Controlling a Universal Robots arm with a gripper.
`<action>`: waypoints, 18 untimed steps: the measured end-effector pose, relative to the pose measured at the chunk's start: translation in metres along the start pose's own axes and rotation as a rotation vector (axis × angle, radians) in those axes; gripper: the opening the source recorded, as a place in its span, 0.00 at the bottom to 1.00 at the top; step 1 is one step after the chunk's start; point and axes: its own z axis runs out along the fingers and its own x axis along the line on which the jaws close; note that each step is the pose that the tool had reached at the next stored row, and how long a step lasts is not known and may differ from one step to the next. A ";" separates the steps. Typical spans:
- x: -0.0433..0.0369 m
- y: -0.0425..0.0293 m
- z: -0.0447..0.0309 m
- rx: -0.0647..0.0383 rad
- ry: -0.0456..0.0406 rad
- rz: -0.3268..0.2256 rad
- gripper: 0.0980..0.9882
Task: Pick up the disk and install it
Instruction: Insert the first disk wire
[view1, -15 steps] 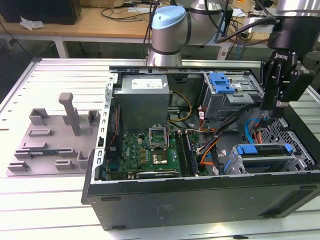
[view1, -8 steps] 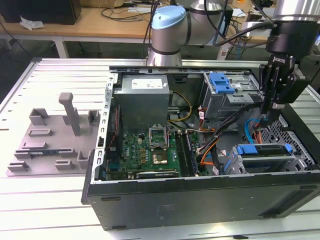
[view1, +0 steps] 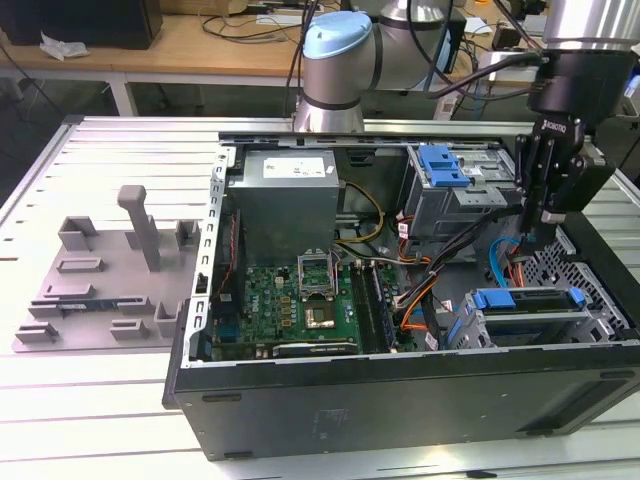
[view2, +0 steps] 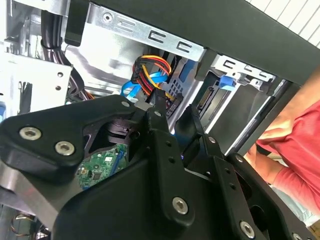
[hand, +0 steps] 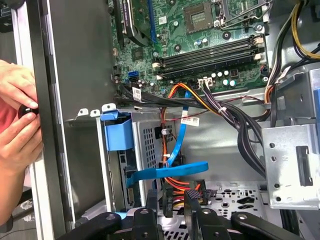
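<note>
**Operator:** State the pincer's condition.

**Technician:** Partly closed. In both wrist views the pincer (hand: 171, 197) shows its two black fingers (view2: 161, 125) a little apart. Nothing is held between them.

**Operator:** Locate the pincer.

**Technician:** In the exterior view it hangs inside the open case (view1: 400, 400), at the exterior view's right. It is between the far cage (view1: 440, 205) and the near cage (view1: 595, 322). The arm (view1: 338, 60) rises behind the case.

**Operator:** Locate the disk.

**Technician:** The disk (view1: 528, 310) stands on edge in the near cage, by the case's near wall. Its blue frame shows along the upper edge. Its blue tab (hand: 117, 132) appears in the first wrist view, close against the case wall. The pincer is just beside the disk and apart from it.

**Operator:** Report the cabling.

**Technician:** A blue cable (hand: 170, 172) runs from the disk's end and passes under the fingertips. Orange, yellow and black wires (hand: 175, 185) lie close by. I cannot tell whether the blue cable is plugged in.

**Operator:** List the remaining items.

**Technician:** The board (view1: 300, 300) covers the case floor at the exterior view's left, and the grey power box (view1: 285, 195) stands behind it. A person's hands (hand: 17, 142) rest at the case wall in the first wrist view. The case sits on a slatted worktop (view1: 100, 420). A grey fixture (view1: 100, 290) lies beside the case at the exterior view's left.
</note>
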 end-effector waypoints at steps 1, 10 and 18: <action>-0.0002 0.0001 0.0004 0.000 0.0005 0.000 0.28; -0.0034 0.0004 0.0029 0.001 0.0062 0.000 0.07; -0.0025 0.0002 0.0036 0.001 0.0021 0.000 0.07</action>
